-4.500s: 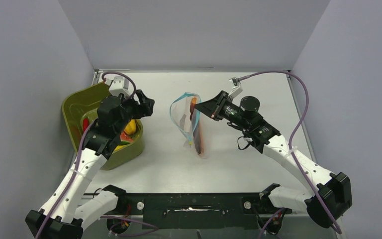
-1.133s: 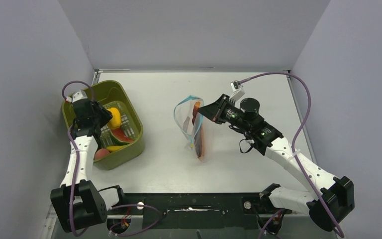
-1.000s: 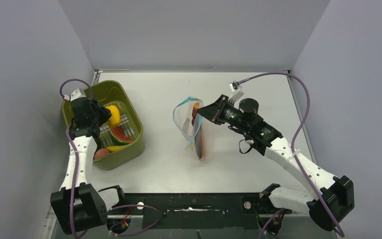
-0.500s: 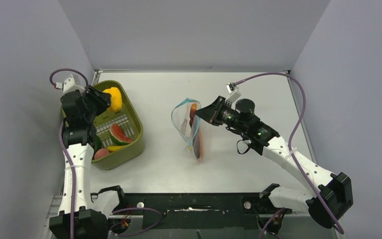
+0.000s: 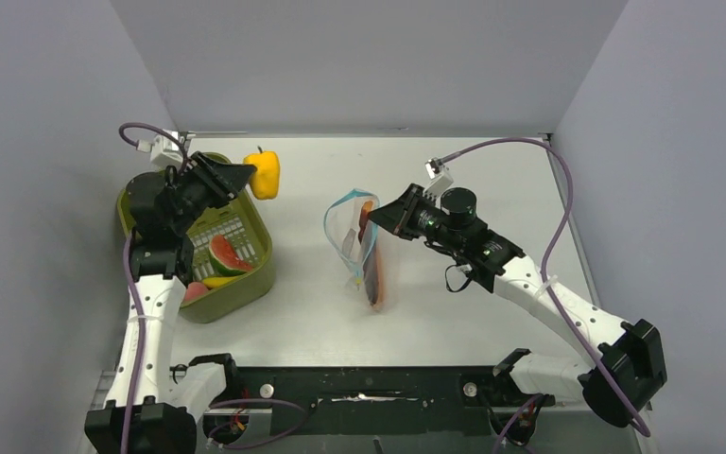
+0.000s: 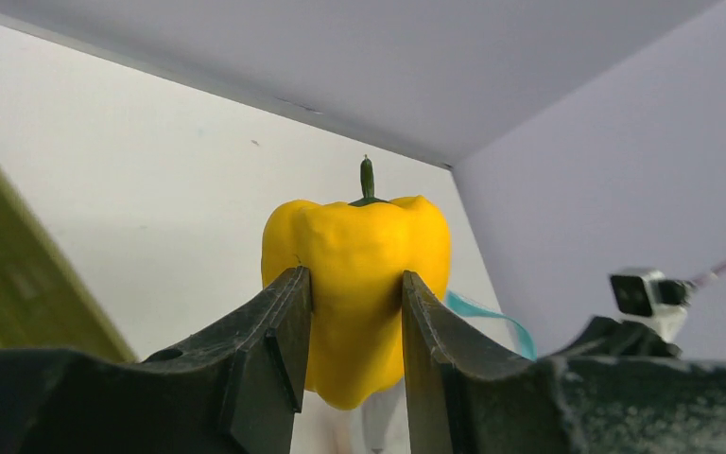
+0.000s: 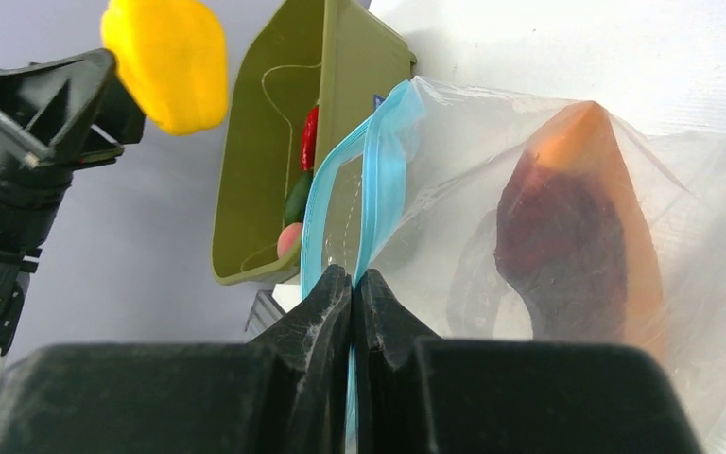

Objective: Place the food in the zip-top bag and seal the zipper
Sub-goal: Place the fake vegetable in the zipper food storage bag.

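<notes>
Left gripper (image 5: 239, 176) is clamped on the yellow pepper (image 6: 359, 255), one finger on each flank. Only the pepper's near side sits between the pads, and its shoulders and stem stick out past the fingertips. The pepper is held in the air just past the far right corner of the olive bin (image 5: 147, 202), well apart from the zip-top bag (image 5: 348, 236). Right gripper (image 7: 353, 284) is closed tight on the bag's mouth edge, pinching the light-blue zipper (image 7: 383, 170) between its tips. Beyond the fingers the strip splits in two, so the mouth gapes toward the left arm. The bag stands on edge mid-table (image 5: 473, 303), with an orange-red food piece (image 7: 577, 227) inside. A watermelon slice (image 5: 228, 255), a yellow piece (image 5: 216, 281) and a peach piece (image 5: 192, 291) lie in the bin.
</notes>
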`<state>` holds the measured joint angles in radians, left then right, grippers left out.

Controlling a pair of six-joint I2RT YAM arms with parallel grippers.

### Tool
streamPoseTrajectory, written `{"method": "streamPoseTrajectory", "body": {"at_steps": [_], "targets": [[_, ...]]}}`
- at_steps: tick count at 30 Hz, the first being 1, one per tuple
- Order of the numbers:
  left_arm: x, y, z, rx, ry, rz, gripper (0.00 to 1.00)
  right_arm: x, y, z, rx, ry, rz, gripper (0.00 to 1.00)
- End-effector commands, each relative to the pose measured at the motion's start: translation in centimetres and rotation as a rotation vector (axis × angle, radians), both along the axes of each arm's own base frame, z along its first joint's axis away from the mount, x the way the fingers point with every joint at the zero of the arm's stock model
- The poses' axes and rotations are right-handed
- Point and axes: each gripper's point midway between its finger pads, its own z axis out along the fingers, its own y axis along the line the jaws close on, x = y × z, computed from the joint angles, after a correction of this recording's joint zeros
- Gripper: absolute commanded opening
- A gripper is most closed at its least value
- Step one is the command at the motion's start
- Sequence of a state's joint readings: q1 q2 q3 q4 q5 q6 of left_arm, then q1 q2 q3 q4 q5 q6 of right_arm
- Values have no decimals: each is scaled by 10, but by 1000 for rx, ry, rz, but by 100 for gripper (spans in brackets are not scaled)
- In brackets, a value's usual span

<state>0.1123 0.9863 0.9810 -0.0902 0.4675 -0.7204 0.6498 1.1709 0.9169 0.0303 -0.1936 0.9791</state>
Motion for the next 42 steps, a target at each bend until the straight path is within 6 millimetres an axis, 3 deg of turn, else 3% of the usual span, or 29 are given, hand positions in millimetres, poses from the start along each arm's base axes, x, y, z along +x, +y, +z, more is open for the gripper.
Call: {"method": "streamPoseTrajectory", "body": {"at_steps": [1, 15, 23, 30, 42], "targets": [[-23, -46, 47, -80, -189, -206, 0, 10, 10, 32, 71, -81, -8, 0], [-51, -115, 45, -288, -223, -404, 0, 18, 23, 43, 83, -93, 5, 0], [-55, -150, 17, -281, -157, -456, 0, 13, 24, 53, 100, -113, 16, 0], [-46, -152, -16, -190, -91, -400, 0, 11, 14, 64, 112, -141, -19, 0], [-37, -158, -50, -65, 8, -377, 0, 9, 17, 69, 130, -162, -10, 0]]}}
